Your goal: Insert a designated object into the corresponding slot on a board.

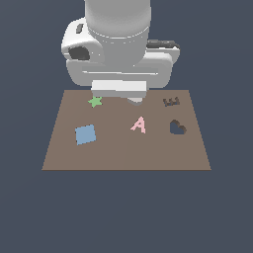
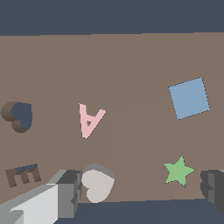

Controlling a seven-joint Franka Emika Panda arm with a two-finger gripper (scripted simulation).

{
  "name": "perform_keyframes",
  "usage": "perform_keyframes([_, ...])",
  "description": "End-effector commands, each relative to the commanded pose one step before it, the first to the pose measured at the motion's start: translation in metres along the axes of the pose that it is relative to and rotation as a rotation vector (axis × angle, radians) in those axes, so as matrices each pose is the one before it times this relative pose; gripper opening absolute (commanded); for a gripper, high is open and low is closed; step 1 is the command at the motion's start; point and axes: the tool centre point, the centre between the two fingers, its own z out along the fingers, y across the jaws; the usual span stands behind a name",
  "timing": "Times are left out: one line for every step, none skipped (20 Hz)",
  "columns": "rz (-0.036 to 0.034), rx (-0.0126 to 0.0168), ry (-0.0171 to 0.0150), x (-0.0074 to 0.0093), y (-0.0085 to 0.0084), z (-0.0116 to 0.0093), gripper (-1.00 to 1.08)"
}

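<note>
The brown board (image 1: 123, 155) (image 2: 131, 61) lies flat, with a dark heart cut-out (image 1: 177, 127) (image 2: 18, 116) and a dark E cut-out (image 1: 171, 102) (image 2: 22, 174) towards the exterior view's right. A pale heart-shaped piece (image 2: 98, 183) (image 1: 135, 100) rests on the board at its far edge. My gripper (image 2: 140, 189) (image 1: 117, 98) hangs over that edge, open wide. The heart piece lies between the fingers, close beside one grey finger (image 2: 68, 192). The other finger (image 2: 213, 186) stands far from it, past the green star. In the exterior view the hand covers the fingers.
A pink letter A (image 1: 139, 124) (image 2: 90, 120), a blue square (image 1: 85, 134) (image 2: 189, 98) and a green star (image 1: 95, 102) (image 2: 178, 171) sit on the board. Dark flat ground surrounds it.
</note>
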Motion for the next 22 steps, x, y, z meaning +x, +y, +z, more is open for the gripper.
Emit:
perform_keyframes([0.00000,0.00000,0.00000,0.00000,0.00001,0.00000,1.00])
perform_keyframes([-0.00097,-0.00004,0.00007,-0.00004,-0.00015,0.00007,1.00])
perform_keyframes([-0.00239,-0.00004,0.00014,-0.00011,-0.00014,0.00025,1.00])
perform_keyframes([-0.00419,-0.00008,0.00025,-0.00018,-0.00035,0.00041,1.00])
perform_keyframes([-0.00585,-0.00011,0.00035,-0.00025,-0.00048,0.00057,1.00])
perform_keyframes([-0.00755,-0.00014,0.00046,-0.00032,-0.00064,0.00073,1.00])
perform_keyframes([-0.00919,-0.00017,0.00056,-0.00040,-0.00077,0.00090,1.00])
perform_keyframes([-0.01087,-0.00021,0.00066,-0.00047,-0.00091,0.00106,1.00])
perform_keyframes([-0.01252,-0.00024,0.00076,-0.00054,-0.00104,0.00122,1.00])
perform_keyframes([-0.01422,-0.00027,0.00086,-0.00061,-0.00120,0.00138,1.00])
perform_keyframes([-0.01585,-0.00030,0.00096,-0.00069,-0.00132,0.00154,1.00])
perform_keyframes([-0.01753,-0.00033,0.00106,-0.00076,-0.00147,0.00171,1.00])
perform_keyframes([-0.01919,-0.00036,0.00116,-0.00084,-0.00161,0.00187,1.00])
perform_keyframes([-0.02082,-0.00039,0.00126,-0.00091,-0.00174,0.00203,1.00])
perform_keyframes([-0.02247,-0.00042,0.00137,-0.00098,-0.00188,0.00219,1.00])
perform_keyframes([-0.02411,-0.00046,0.00147,-0.00106,-0.00201,0.00235,1.00])
perform_keyframes([-0.02574,-0.00049,0.00157,-0.00113,-0.00215,0.00251,1.00])
perform_keyframes([-0.02736,-0.00052,0.00167,-0.00121,-0.00228,0.00266,1.00])
perform_keyframes([-0.02898,-0.00055,0.00177,-0.00128,-0.00241,0.00282,1.00])
perform_keyframes([-0.03058,-0.00058,0.00187,-0.00136,-0.00254,0.00298,1.00])
perform_keyframes([-0.03217,-0.00060,0.00197,-0.00143,-0.00268,0.00314,1.00])
perform_keyframes([-0.03375,-0.00063,0.00207,-0.00151,-0.00281,0.00329,1.00])
